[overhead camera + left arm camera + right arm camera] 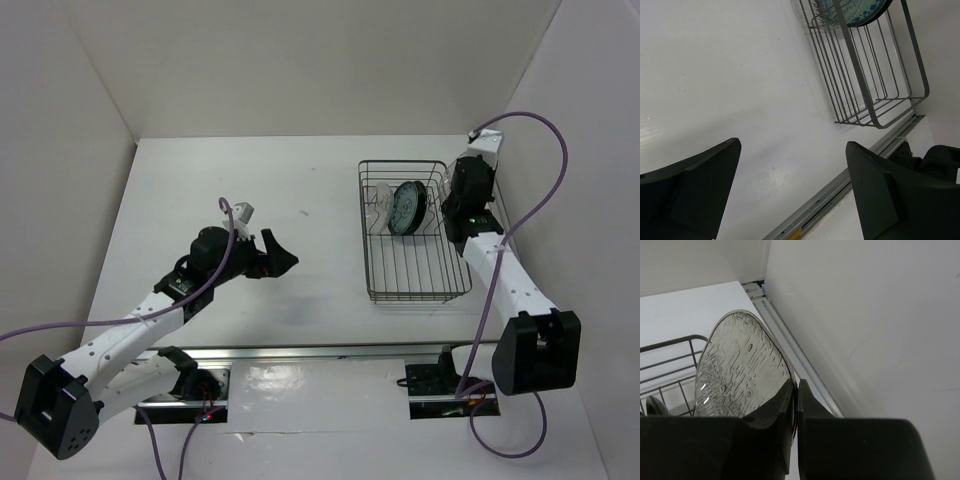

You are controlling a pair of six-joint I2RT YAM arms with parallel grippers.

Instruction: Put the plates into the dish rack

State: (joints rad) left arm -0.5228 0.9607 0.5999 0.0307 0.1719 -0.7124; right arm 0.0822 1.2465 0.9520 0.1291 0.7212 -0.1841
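Observation:
The dark wire dish rack (416, 262) stands at the right of the table. A blue-patterned plate (408, 208) stands upright in its far half, with a pale plate (379, 208) beside it on the left. My right gripper (796, 382) is shut on the rim of the clear glass plate (737, 367), held upright over the rack's far right side (450, 214). My left gripper (282, 252) is open and empty above the bare table left of the rack; its view (792, 145) shows the rack (867, 75) and the blue-patterned plate (865, 12). A black plate stands just right of the blue-patterned plate.
White walls close in the table; the right wall (865, 315) is very near my right gripper. A metal rail (300, 352) runs along the table's near edge by the arm bases.

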